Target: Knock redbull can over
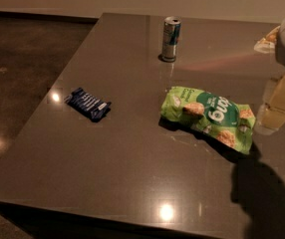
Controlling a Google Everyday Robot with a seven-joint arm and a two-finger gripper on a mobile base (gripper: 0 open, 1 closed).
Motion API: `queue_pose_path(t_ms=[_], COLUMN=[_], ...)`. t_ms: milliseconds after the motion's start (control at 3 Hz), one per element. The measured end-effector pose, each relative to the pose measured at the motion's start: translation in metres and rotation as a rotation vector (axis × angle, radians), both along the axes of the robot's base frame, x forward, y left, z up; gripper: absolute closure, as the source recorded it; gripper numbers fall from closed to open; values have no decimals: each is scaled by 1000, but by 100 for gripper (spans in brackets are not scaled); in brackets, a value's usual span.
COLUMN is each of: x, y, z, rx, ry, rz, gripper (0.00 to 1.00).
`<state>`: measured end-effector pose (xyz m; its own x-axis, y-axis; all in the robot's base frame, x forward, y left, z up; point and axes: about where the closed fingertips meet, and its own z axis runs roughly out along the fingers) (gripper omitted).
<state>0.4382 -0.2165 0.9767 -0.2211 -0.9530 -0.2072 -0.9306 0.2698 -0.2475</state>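
Currently the redbull can (pixel 171 39) stands upright on the far part of the bench (pixel 132 178), near the far edge and roughly midway across it. Its long axis is vertical and its silver top rim faces up. It is not yet knocked over.

The claw (pixel 278 106) is at the right edge of the view, well above the bench and just beside the right end of the green snack bag (pixel 210 116). The claw is apart. Nothing is seen held in it.

Key relation: the can lies away from the claw, to the left and toward the far edge, and well apart from it. The green snack bag lies near the claw on its left side but closer to the camera than the can. A direct line from claw to can appears to pass beyond the bag's far edge.

Judged requirement for the next move: travel toward the can, then apply a sideways push high on the can body, across its vertical axis, so that it tips rather than slides.

A flat dark blue wrapper (pixel 88 104) lies on the left part of the bench, well apart from the can and outside the approach line.
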Motion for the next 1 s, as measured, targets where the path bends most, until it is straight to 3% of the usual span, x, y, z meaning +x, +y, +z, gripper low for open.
queue_pose_path(t_ms=[667, 1000], x=[9, 32], y=[1, 1], z=[3, 3], rx=[13, 61], ry=[-6, -14], rz=[-11, -62], gripper=[0, 0])
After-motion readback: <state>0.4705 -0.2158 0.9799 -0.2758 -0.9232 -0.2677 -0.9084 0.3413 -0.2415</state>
